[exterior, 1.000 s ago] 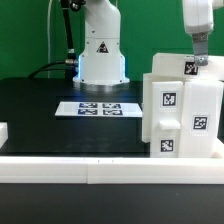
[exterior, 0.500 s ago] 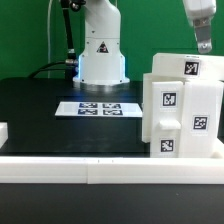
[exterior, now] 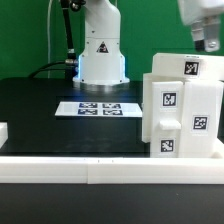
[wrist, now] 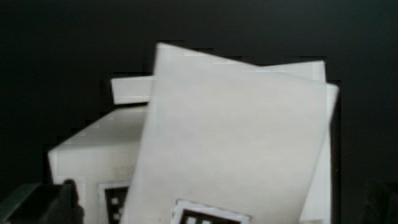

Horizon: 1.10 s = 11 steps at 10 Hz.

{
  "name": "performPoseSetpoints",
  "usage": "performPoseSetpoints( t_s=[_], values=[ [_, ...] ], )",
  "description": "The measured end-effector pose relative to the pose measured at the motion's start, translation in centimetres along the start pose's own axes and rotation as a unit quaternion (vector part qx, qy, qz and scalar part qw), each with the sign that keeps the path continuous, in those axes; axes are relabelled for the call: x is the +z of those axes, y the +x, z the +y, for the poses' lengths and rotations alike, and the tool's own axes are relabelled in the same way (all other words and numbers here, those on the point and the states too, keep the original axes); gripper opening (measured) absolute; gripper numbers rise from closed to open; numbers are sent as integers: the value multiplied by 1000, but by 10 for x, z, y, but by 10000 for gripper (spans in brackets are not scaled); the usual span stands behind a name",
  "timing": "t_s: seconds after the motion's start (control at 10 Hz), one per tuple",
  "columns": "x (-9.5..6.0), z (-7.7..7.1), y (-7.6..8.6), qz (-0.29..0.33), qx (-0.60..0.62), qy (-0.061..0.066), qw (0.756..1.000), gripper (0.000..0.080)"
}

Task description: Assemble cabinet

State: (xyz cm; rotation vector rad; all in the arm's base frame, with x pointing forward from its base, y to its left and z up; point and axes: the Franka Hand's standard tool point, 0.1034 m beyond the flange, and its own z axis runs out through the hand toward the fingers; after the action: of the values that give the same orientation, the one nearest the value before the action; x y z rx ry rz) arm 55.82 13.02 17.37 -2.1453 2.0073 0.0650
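- cabinet (exterior: 182, 103) sits on the black table (exterior: 50, 105), exterior view's right, just behind the low white rail (exterior: 60, 166), upright, tags facing the camera
- gripper (exterior: 207, 43) hangs above the cabinet's top rear corner, clear of it, holding nothing
- fingertips in view below the frame edge; the jaws stand fully open
- wrist view: cabinet (wrist: 214, 140) directly below, white panels filling the middle and lower part of the shot
- key relation: cabinet lies straight down from the claw, long axis vertical
- marker board (exterior: 100, 108) flat mid-table, well apart
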Motion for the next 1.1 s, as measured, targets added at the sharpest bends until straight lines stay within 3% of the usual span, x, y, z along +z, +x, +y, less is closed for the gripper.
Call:
performPoseSetpoints(
  t_s=[0.1, 0.3, 0.5, 0.8, 1.0, 1.1],
  values=[
    [-2, -2, -3, 1, -81, -12, 997, 797],
    [-4, -4, -7, 0, -199, -21, 980, 797],
    [-5, -6, -7, -3, -279, -20, 960, 797],
    [-5, -6, -7, -5, -413, -20, 911, 797],
    [-6, -6, -5, 4, -583, -27, 812, 797],
    [-6, -7, -4, 3, -617, -27, 787, 797]
  ],
)
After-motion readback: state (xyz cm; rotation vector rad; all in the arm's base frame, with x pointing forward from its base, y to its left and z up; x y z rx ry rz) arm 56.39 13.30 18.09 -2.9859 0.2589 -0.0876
